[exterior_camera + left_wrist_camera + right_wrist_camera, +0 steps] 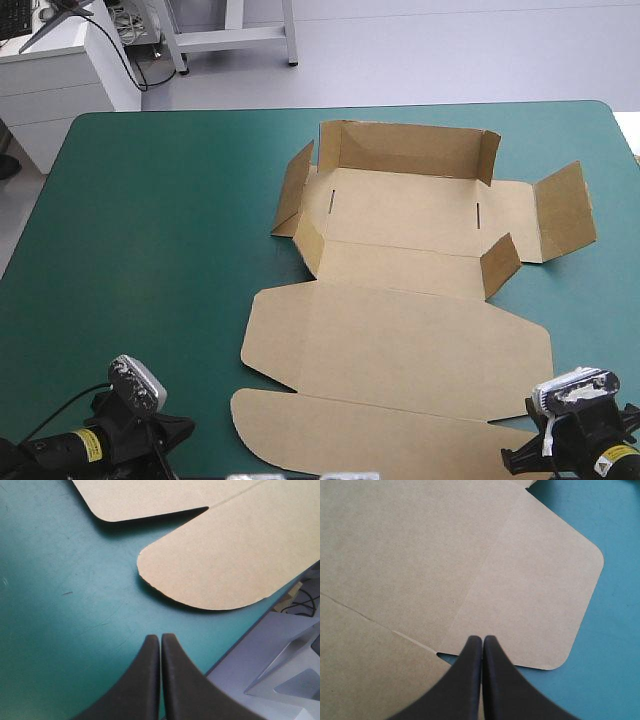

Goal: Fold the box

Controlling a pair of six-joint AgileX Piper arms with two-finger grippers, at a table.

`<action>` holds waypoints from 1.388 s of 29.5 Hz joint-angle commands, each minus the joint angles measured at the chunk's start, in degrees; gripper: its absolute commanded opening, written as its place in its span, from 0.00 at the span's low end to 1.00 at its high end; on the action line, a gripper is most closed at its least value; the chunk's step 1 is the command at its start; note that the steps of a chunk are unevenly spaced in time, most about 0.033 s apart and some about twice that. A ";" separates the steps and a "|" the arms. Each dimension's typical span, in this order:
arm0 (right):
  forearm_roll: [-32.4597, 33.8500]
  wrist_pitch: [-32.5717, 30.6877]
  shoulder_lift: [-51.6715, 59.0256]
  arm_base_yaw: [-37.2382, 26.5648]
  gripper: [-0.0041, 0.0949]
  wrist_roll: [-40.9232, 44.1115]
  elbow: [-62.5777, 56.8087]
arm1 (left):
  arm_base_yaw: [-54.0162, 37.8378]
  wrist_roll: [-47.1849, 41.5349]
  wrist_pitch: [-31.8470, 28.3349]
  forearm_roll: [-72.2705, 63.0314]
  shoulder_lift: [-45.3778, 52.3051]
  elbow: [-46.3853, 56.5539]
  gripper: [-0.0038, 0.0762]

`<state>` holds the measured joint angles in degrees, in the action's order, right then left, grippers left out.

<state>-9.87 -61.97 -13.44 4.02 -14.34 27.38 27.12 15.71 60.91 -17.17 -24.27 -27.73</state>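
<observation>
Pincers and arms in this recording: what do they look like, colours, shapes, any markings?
The left pincer and right pincer each have two broad black fingers curved like fins, smooth and matte, tapering to blunt tips. In the high view the left arm and right arm are black, each bearing a small yellow label with dark print.

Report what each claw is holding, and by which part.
Nothing is held. The left claw is shut over the bare teal-green cover, short of the box. The right claw is shut above its flat board, none between the fingers.
</observation>
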 commanded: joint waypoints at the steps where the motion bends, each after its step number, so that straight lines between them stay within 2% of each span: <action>1: -0.44 3.33 -0.57 0.24 0.03 -0.16 1.26 | 0.30 -0.53 -2.50 -1.42 -0.48 -2.01 0.04; 18: -0.44 3.33 -0.57 0.24 0.05 -1.68 1.26 | 0.30 -0.46 -2.50 -1.42 -0.48 -2.01 0.04; 23: -0.22 3.22 -0.57 0.24 0.19 -1.32 1.66 | 0.30 -0.33 -2.50 -1.42 -0.48 -2.01 0.04; 26: 0.04 2.71 -0.57 0.24 0.34 0.68 2.74 | 0.30 -0.33 -2.50 -1.42 -0.48 -2.01 0.04; 31: 2.76 0.90 -0.82 0.24 0.65 6.71 6.93 | 0.30 -0.33 -2.50 -1.42 -0.48 -2.01 0.04; 33: 4.43 -1.06 -1.94 0.24 0.72 8.23 9.02 | 0.30 -0.33 -2.50 -1.42 -0.48 -2.01 0.04; 36: 6.28 -4.06 -4.69 0.24 0.77 9.95 11.93 | 0.30 -0.33 -2.50 -1.42 -0.48 -2.01 0.04; 41: 6.39 -4.51 -10.91 0.24 0.77 12.41 14.55 | 0.30 -0.33 -2.50 -1.42 -0.48 -2.01 0.04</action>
<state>-3.86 -69.03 -20.20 4.02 -3.45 39.07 27.12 15.71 60.97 -17.17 -24.27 -27.73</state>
